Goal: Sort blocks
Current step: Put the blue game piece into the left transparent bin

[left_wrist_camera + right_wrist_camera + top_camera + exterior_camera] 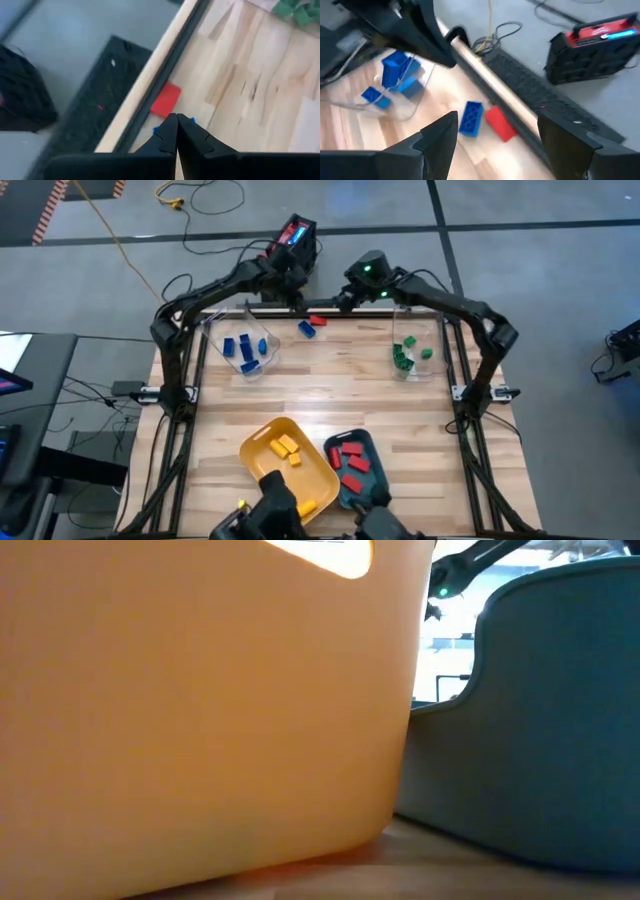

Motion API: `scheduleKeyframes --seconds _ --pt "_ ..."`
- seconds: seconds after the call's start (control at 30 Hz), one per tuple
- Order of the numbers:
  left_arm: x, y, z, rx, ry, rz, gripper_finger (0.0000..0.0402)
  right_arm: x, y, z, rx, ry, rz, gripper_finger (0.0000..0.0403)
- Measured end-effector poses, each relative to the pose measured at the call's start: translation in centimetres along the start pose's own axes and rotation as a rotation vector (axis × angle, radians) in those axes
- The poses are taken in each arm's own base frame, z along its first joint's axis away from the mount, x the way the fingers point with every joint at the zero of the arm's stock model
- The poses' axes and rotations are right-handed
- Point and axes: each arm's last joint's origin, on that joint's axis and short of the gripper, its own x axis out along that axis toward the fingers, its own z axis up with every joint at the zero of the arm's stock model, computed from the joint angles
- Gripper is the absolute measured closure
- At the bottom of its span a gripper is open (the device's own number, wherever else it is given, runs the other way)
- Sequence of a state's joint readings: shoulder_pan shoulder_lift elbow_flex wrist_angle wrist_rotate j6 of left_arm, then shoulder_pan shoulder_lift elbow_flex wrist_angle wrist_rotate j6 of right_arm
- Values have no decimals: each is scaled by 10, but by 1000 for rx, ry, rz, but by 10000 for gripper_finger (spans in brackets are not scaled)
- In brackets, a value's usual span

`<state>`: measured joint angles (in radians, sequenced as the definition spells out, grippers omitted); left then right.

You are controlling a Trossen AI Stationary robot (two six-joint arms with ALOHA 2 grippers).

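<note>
A blue block (307,329) and a red block (318,321) lie flat on the table by its far edge, side by side, also shown as the blue block (470,117) and the red block (499,123). My left gripper (297,300) hangs shut above and just left of them; in its wrist view the shut tips (175,119) stand in front of the blue block (190,120), with the red block (166,99) beyond. My right gripper (338,302) is open, above and just right of the pair, and the pair shows between its fingers (495,140) in its wrist view.
A clear container (247,350) with blue blocks stands at far left, another (412,355) with green blocks at far right. A yellow tray (258,448) with yellow blocks and a teal tray (372,442) with red blocks sit at the near edge and fill the low view.
</note>
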<state>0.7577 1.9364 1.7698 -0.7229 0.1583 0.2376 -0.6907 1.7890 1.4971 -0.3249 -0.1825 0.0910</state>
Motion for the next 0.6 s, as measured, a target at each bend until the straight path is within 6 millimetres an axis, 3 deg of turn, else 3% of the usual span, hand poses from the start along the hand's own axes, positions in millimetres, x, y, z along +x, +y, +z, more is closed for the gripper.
scheduleKeyframes --seconds 0.2,0.43,0.6 --pt "-31 -26 1 30 -177 78 401 33 10 -11 19 0 58 113" --pt "-57 -45 -41 -48 -224 102 401 64 28 -34 12 114 88 113" --pt "-75 -62 -68 -57 -226 113 401 72 52 -24 18 160 97 113"
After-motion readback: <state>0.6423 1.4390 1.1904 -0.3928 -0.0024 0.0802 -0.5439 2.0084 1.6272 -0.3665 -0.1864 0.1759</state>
